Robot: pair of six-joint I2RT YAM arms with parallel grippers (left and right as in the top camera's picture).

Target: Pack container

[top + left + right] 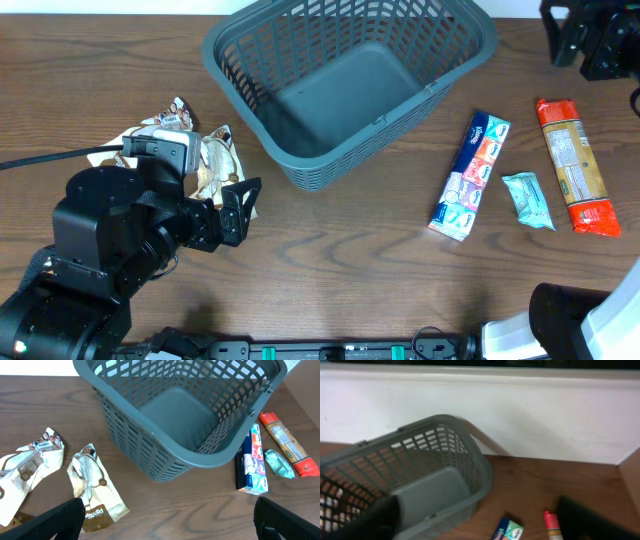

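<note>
The dark grey lattice basket (340, 165) stands at the back centre of the table with nothing inside. It also shows in the left wrist view (165, 467) and the right wrist view (479, 477). Two brown-and-white snack packets (215, 160) (92, 485) lie left of it. A blue multicolour packet (470, 175), a small teal packet (527, 200) and a long orange packet (577, 165) lie to its right. My left gripper (243, 210) (170, 525) is open and empty, raised over the table in front of the basket, beside the brown packets. My right gripper (565, 40) (475, 525) is open and empty, raised at the back right.
A white wall (545, 420) runs behind the table's back edge. Bare wooden tabletop (340, 260) lies in front of the basket. The left arm's body (110, 250) covers the front left corner.
</note>
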